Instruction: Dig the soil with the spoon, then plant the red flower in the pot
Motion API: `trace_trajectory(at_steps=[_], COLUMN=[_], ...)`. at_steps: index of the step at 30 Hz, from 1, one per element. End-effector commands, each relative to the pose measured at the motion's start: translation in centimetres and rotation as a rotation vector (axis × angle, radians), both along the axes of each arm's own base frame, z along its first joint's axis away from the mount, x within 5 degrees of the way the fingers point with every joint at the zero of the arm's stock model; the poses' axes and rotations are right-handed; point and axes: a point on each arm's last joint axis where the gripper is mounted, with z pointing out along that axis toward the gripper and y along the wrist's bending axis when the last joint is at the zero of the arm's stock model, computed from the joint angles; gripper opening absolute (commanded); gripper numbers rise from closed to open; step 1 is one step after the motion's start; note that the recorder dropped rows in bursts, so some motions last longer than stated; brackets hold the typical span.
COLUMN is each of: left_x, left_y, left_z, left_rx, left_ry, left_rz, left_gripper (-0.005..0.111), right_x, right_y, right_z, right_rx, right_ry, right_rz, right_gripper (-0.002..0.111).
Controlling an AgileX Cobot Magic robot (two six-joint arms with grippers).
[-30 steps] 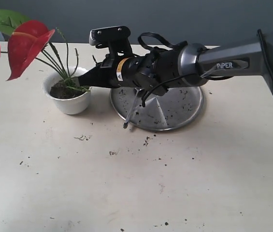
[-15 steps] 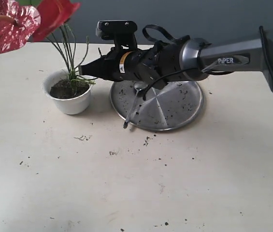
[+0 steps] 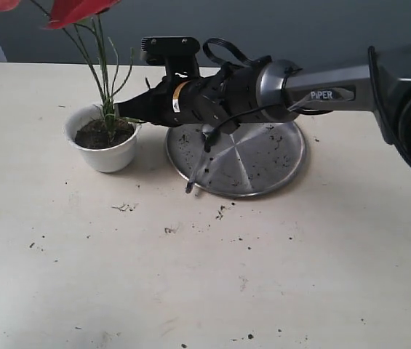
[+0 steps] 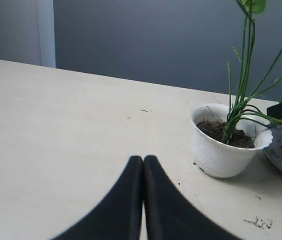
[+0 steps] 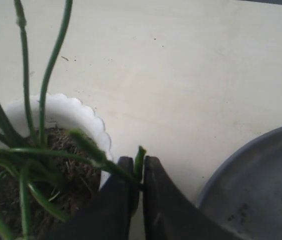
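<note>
Green stems of the flower [image 3: 102,73] stand in the soil [image 3: 102,134] inside the pot [image 3: 103,149]; the red bloom is cut off at the top edge of the exterior view, above the pot. Right end effector [image 5: 137,187] sits at the pot's rim on the plate side, fingers pressed together on one thin side stem, pinching it, per the right wrist view. Left end effector [image 4: 142,172] has fingers pressed together, empty, hovering over the tabletop [image 3: 190,276] well apart from the pot. Spoon [image 3: 199,163] lies on the steel plate [image 3: 263,163] just beside the pot, handle tip over the plate's rim on the near side, partly hidden by the right arm.

Judged step: seating the flower, nearly done. To do it well: keep the stems vertical over the pot's centre, press the bunch down into the soil rather than sideways, and let go only once it stands by itself. Open the fingers slowly, since the pinched stem may spring and tip the plant. Withdraw away from the pot toward the plate, low risk of knocking the rim if lifted first. Loose crumbs scatter on the tabletop near the pot; ignore.
</note>
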Motion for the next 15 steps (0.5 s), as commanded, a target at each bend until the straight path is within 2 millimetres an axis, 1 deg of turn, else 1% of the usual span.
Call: trace_trajectory(at_steps=[1, 12, 15], left_x=[-0.03, -0.03, -0.03], left_y=[-0.01, -0.01, -0.01], left_z=[-0.08, -0.08, -0.08], left_rx=[0.001, 0.001, 0.001], left_ry=[-0.001, -0.001, -0.001], left_rz=[-0.002, -0.002, -0.002], left_gripper=[0.000, 0.000, 0.000], right_x=[-1.50, -1.49, -1.49], right_y=[0.80, 0.75, 0.76], right_z=[-2.04, -2.17, -1.73], right_rx=[-0.086, -0.091, -0.083], right_ry=[0.034, 0.039, 0.032], right_rz=[0.041, 0.038, 0.038], right_gripper=[-0.001, -0.001, -0.001])
